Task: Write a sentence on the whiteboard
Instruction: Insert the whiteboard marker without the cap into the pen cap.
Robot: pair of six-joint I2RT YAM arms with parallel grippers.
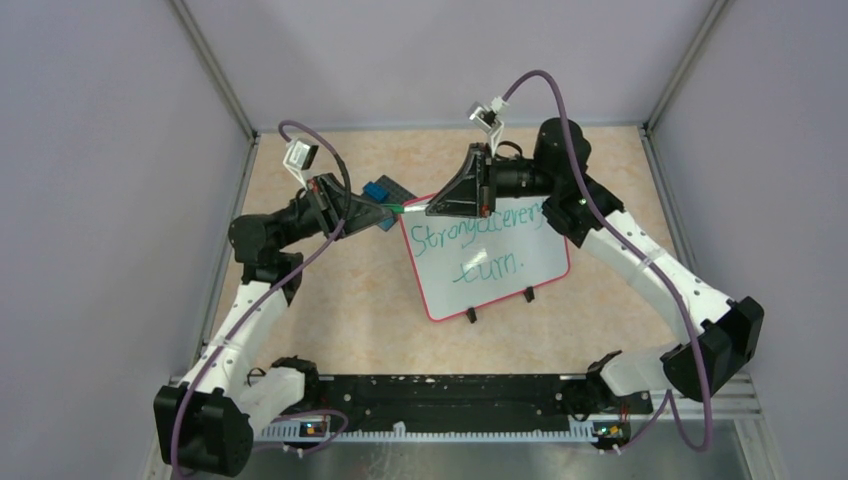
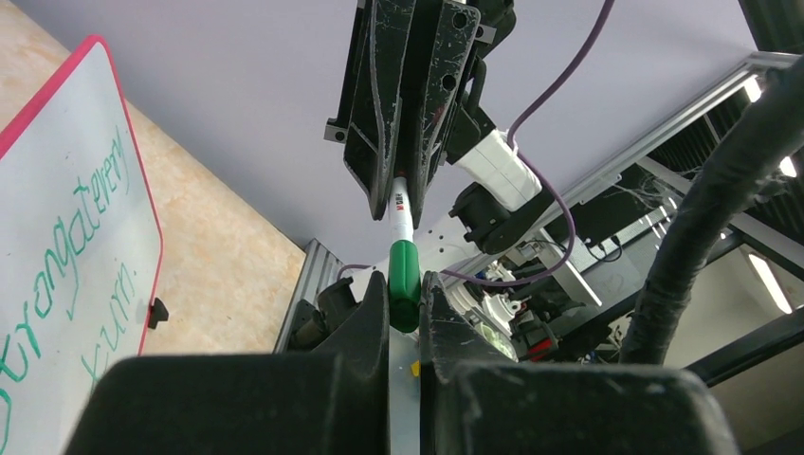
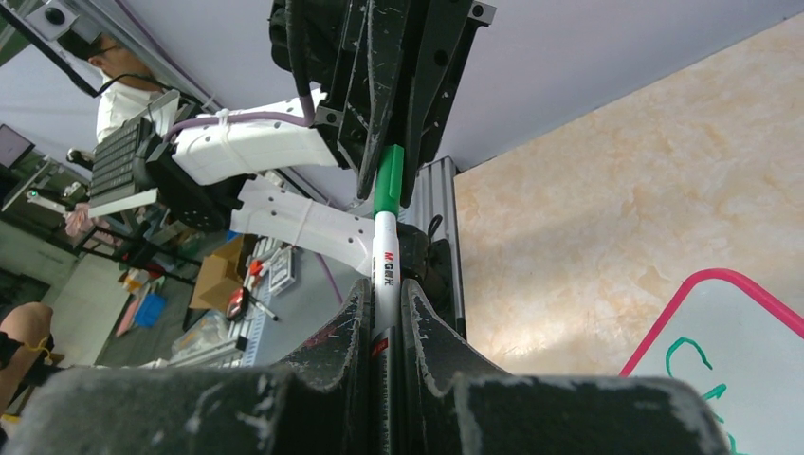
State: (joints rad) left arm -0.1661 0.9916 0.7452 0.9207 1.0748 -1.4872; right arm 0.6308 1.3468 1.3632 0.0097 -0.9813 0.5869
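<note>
Both claws are gripping one pen between them, over the far left corner of the whiteboard.

The left claw (image 2: 405, 289) is pinching the green cap (image 2: 404, 275) with its jaws narrow. The right claw (image 3: 384, 299) is facing it and clamping the marker (image 3: 384, 251) by its white barrel. The whiteboard (image 1: 520, 280) is resting on the table (image 1: 340, 310) near the middle, just below and to the right of the claws, with green handwriting running across it. Blue blocks (image 1: 383, 189) are sitting just behind the left claw.
</note>
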